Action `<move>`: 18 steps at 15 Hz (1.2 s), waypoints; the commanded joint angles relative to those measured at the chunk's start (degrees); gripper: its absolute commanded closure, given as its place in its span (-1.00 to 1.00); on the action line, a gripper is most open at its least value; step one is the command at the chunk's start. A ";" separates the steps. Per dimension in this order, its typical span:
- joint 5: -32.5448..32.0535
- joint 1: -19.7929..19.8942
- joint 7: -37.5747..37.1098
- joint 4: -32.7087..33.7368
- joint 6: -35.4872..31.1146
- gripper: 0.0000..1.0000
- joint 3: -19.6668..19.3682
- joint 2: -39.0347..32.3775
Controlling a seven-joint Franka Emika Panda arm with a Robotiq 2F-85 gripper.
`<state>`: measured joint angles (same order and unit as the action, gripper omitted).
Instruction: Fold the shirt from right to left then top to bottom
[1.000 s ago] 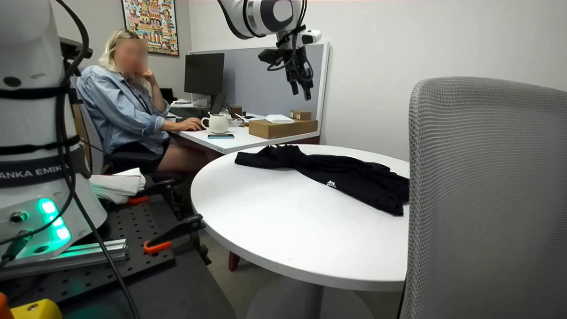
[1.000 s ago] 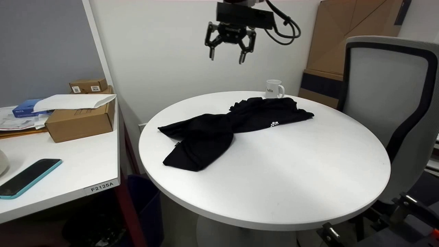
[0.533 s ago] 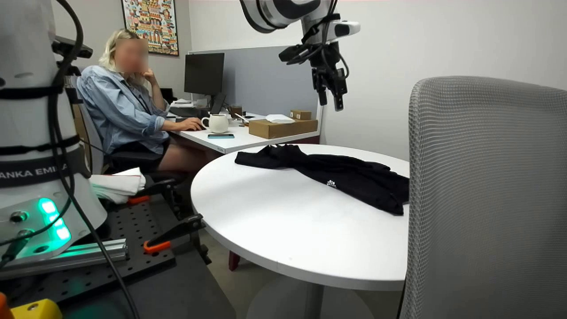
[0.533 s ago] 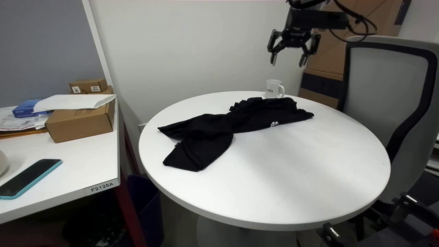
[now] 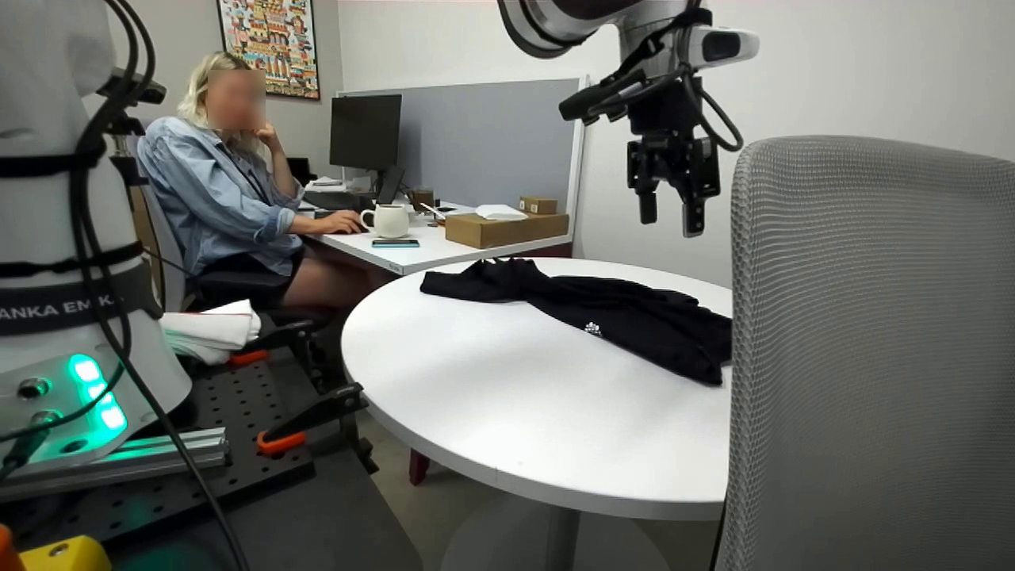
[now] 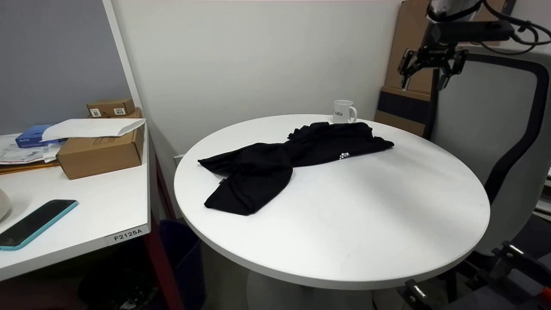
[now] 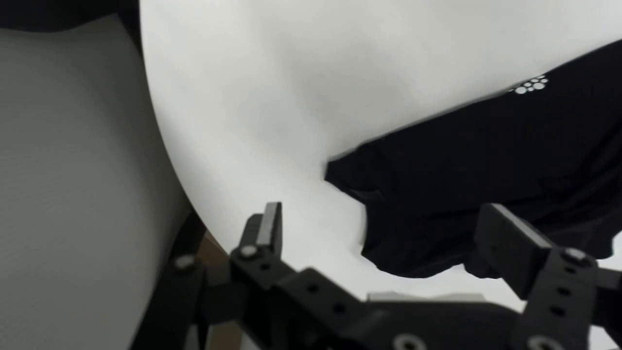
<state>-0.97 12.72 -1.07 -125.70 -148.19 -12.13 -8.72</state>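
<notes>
Shirt: solid black; print white, clustered dots. Counter: plain white. Pincer: black; pads pale grey in wrist view. Mug: white, dark lettering. Chair: grey, fine mesh pattern. Phone: black face, teal edge. Poster: multicoloured, dark frame.

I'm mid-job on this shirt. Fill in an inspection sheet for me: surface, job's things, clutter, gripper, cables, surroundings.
Surface: round white table, its edge partly hidden by a chair in an exterior view.
Job's things: shirt, black, lies long and rumpled with its white print showing; not yet a compact fold.
Clutter: mug upright behind the shirt in an exterior view; contact cannot be told.
Gripper: open, nothing held, raised above the table.
Cables: run down the arm; none seen touching the shirt.
Surroundings: person seated at a desk.
</notes>
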 commanded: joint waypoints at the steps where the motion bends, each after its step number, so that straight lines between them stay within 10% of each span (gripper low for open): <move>1: -1.15 0.72 0.69 7.64 -0.79 -1.00 -0.76 -8.10; 18: 1.68 4.68 7.19 40.52 8.25 -1.00 6.24 -39.44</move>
<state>-0.83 15.13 2.54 -92.91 -143.98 -7.53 -42.89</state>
